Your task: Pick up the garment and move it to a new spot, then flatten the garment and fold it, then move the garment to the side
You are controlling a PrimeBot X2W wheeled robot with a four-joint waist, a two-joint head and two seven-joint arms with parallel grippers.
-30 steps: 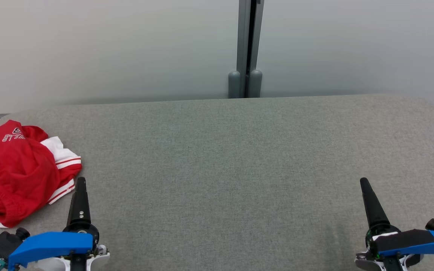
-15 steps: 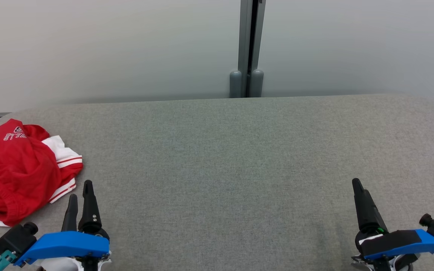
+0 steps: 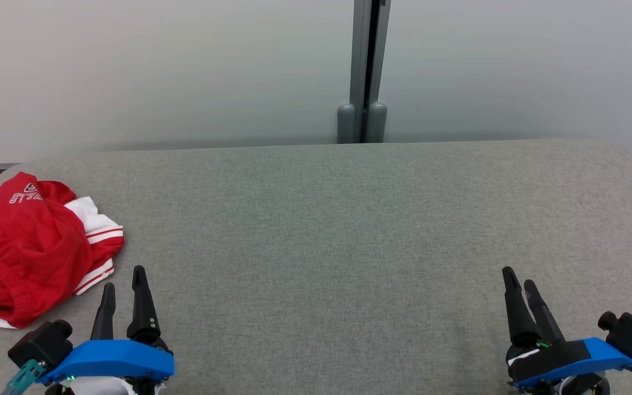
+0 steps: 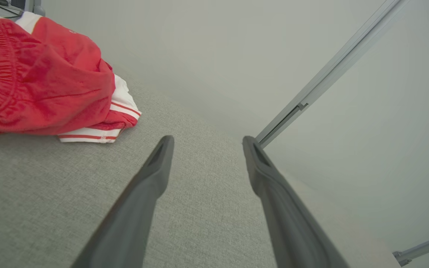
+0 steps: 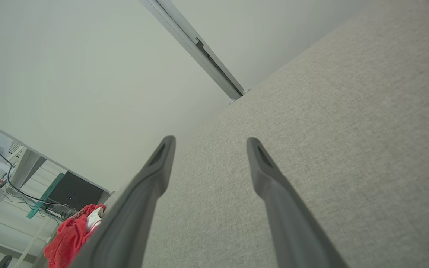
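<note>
A: That grey woven desk [image 3: 316, 219] is broad; where's the garment [image 3: 30, 247]?
B: Crumpled by its left edge, soft red-and-white cloth with a ribbed band. A shallow pinch might catch one layer and drag it off
A: Pincers?
B: Left pincer [image 3: 124, 278] and right pincer [image 3: 518, 277] both wide, empty

The left gripper [image 3: 124, 277], two long dark tapered fingers on a blue-shelled wrist, points forward with its jaws parted; the matching right gripper [image 3: 518, 276] does likewise.
</note>
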